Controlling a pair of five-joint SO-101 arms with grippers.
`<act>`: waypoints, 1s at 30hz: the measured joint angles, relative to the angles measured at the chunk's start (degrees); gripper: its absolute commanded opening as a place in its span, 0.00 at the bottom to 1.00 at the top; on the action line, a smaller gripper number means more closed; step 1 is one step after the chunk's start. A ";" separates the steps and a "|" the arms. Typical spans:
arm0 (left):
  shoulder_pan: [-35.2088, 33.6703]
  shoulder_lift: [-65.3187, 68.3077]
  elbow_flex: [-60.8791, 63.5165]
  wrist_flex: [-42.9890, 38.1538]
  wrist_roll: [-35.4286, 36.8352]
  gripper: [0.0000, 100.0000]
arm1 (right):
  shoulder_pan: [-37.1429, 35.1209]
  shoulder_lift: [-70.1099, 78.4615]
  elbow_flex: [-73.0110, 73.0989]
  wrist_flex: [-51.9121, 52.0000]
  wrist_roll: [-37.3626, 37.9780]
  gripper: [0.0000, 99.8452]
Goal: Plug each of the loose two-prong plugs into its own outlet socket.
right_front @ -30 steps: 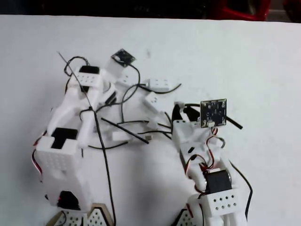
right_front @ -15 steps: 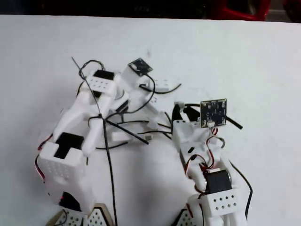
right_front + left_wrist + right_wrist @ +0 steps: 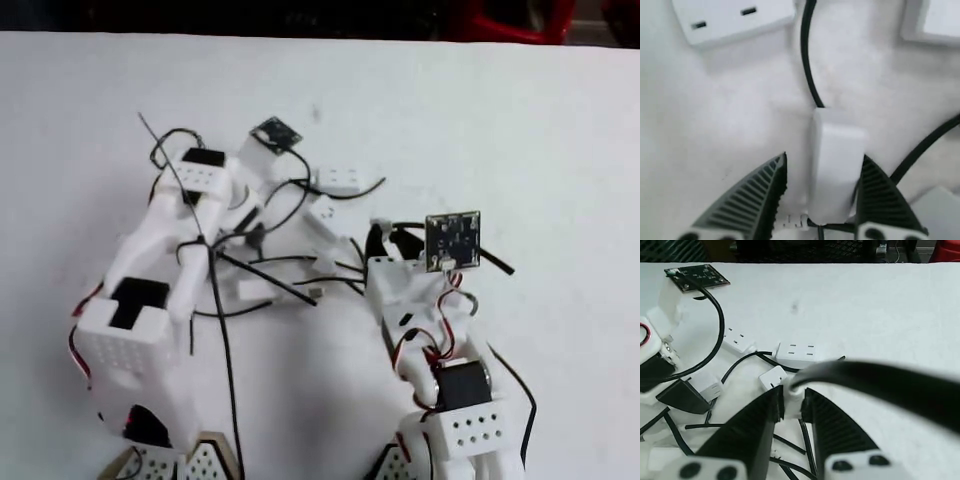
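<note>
Left gripper (image 3: 824,160): spread, straddling a white plug (image 3: 837,145) on the table (image 3: 715,110).
Right gripper (image 3: 792,394): pinching a black-corded plug (image 3: 791,402).
Outlet socket (image 3: 735,20): beyond the white plug, apart.

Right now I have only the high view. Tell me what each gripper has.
Observer: The left gripper has its fingers open, one on each side of a white plug.
Operator: Now the right one.
Observer: The right gripper is shut on a second plug, whose black cord runs off past the camera.
Operator: Give me a free outlet.
Observer: A two-slot outlet lies beyond the first plug's cord end, with nothing in its slots.
</note>
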 measured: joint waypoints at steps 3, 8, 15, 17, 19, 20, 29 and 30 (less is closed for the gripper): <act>-1.41 -0.26 0.00 0.26 0.00 0.25 | 0.00 0.00 0.00 0.00 0.00 0.02; -4.48 -1.49 0.00 -0.26 0.00 0.26 | 0.00 0.00 0.00 0.00 0.00 0.02; -7.21 -4.31 -3.25 0.70 0.00 0.26 | 0.00 0.00 0.00 0.00 0.00 0.02; -7.56 -4.48 -4.31 1.58 0.00 0.26 | 0.00 0.00 0.00 0.00 0.00 0.02; -7.91 -4.48 -4.57 1.85 0.00 0.26 | 0.00 0.00 0.00 0.00 0.00 0.02; -8.09 -4.48 -4.57 1.85 0.00 0.26 | 0.00 0.00 0.00 0.00 0.00 0.02; -9.67 -4.48 -4.57 1.85 0.00 0.25 | 0.00 0.00 0.00 0.00 0.00 0.02; -9.76 -4.48 -4.57 1.85 0.00 0.25 | 0.00 0.00 0.00 0.00 0.00 0.02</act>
